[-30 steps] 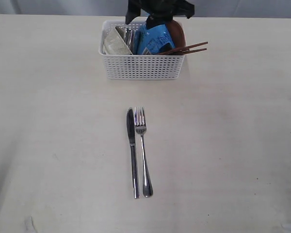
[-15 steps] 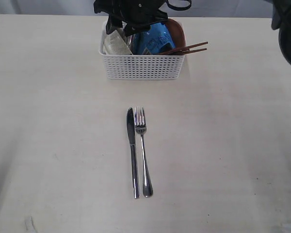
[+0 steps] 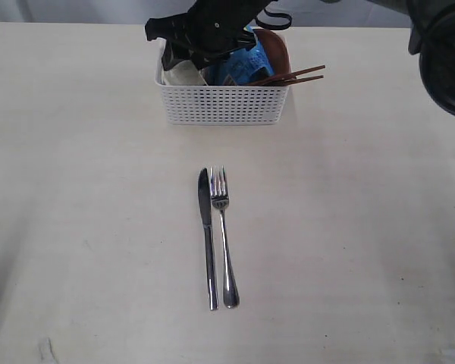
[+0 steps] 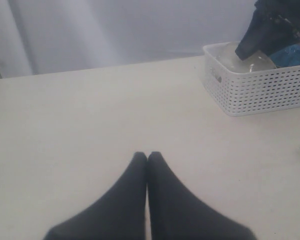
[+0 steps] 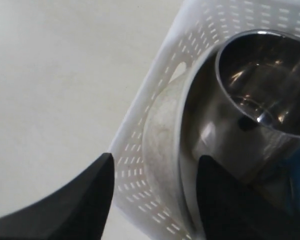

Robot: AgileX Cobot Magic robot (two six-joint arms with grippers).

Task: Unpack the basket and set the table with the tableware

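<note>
The white basket (image 3: pixel 224 104) stands at the back of the table (image 3: pixel 98 189). In it are a cream bowl (image 5: pixel 162 132), a steel cup (image 5: pixel 255 85), a blue packet (image 3: pixel 239 64), a brown plate (image 3: pixel 278 47) and two chopsticks (image 3: pixel 299 76) jutting over the right end. My right gripper (image 3: pixel 178 51) hangs open over the basket's left end; in the right wrist view it (image 5: pixel 155 167) straddles the basket wall and the bowl's rim, gripping nothing. The knife (image 3: pixel 206 227) and fork (image 3: pixel 224 235) lie side by side mid-table. My left gripper (image 4: pixel 147 156) is shut and empty above bare tabletop.
The right arm's dark bulk (image 3: pixel 444 61) fills the upper right of the exterior view. A pale curtain (image 4: pixel 115 30) runs behind the table's far edge. In the left wrist view the basket (image 4: pixel 260 90) sits off to one side, with the right gripper (image 4: pixel 270 30) above it.
My right gripper has swung from the basket's middle to its left end and come down over the bowl. The left gripper, knife and fork have stayed still.
</note>
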